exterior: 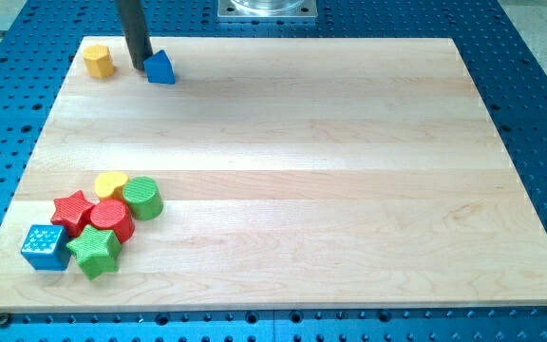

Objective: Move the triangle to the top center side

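Upper left of the frame — smooth blue triangle [160,68], apex up, touches my tip [140,66] on the pale wooden desk [302,142]; no jaws here.

My tip [141,67] stands between hexagon [99,61] and triangle [160,67]

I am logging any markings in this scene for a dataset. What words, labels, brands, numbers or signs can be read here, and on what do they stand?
None: no text, number or logo shows anywhere.
The blue triangle, yellow hexagon, the other blocks, the wooden board and my tip are all unmarked.
The blue cube has pale speckles, not letters.
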Motion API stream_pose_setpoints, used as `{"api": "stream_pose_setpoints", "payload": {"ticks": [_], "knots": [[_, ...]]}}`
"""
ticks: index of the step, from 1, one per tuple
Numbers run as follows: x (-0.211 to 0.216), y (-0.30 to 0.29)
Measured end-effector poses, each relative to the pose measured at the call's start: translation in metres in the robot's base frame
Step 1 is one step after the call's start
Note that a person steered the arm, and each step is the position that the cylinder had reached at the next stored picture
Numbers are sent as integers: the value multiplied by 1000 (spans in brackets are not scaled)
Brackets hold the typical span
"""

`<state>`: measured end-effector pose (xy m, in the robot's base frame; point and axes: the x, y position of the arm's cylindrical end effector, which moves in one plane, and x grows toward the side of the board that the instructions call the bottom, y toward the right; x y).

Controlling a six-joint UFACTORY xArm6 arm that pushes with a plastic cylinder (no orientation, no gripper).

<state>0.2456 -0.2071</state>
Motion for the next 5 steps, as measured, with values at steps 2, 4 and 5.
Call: {"api": "stream_pose_setpoints", "payload": {"ticks": [2,4,5], "knots": [[23,59],[34,135],[32,171]]}}
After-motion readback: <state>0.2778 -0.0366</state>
